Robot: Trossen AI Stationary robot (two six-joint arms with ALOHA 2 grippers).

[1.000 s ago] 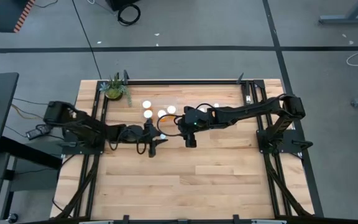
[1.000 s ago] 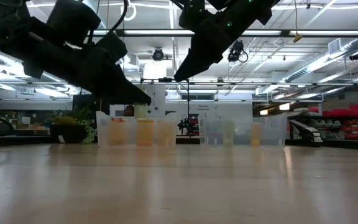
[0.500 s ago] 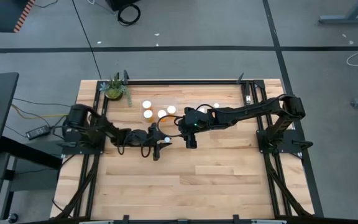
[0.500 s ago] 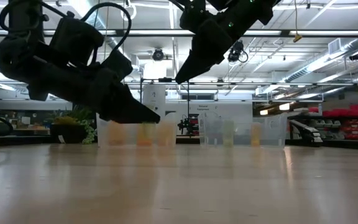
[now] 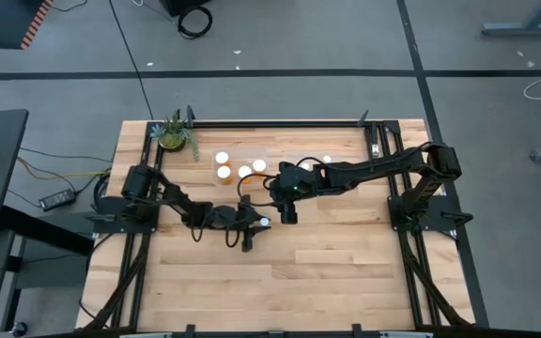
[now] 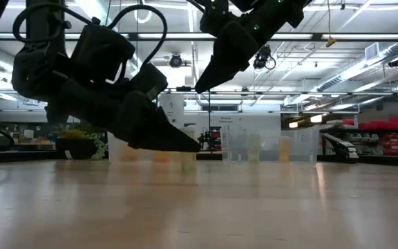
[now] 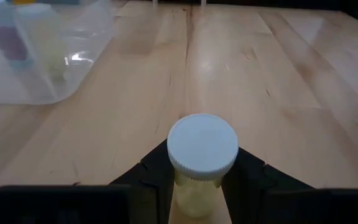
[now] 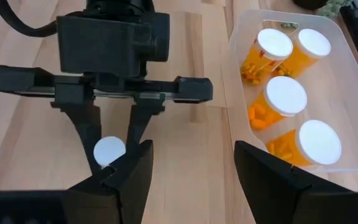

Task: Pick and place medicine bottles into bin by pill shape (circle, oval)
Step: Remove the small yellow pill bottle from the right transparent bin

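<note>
I see one medicine bottle (image 7: 202,163), pale yellow with a white round cap, upright and clamped between the left gripper (image 7: 199,186) fingers, above the middle of the table. Four amber bottles (image 8: 288,118) with white caps stand together in a clear bin (image 8: 347,68); orange pills show through their walls. Further capped bottles beyond are too small for me to judge.

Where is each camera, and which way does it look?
High view: above, straight down; both arms, left tool gripping a bottle.
Low view: table height, looking level; both arms hang in.
Left wrist view: past its fingers at the bottle.
Right wrist view: past the open right tool, at the bin.
Shared: the bottle.
</note>
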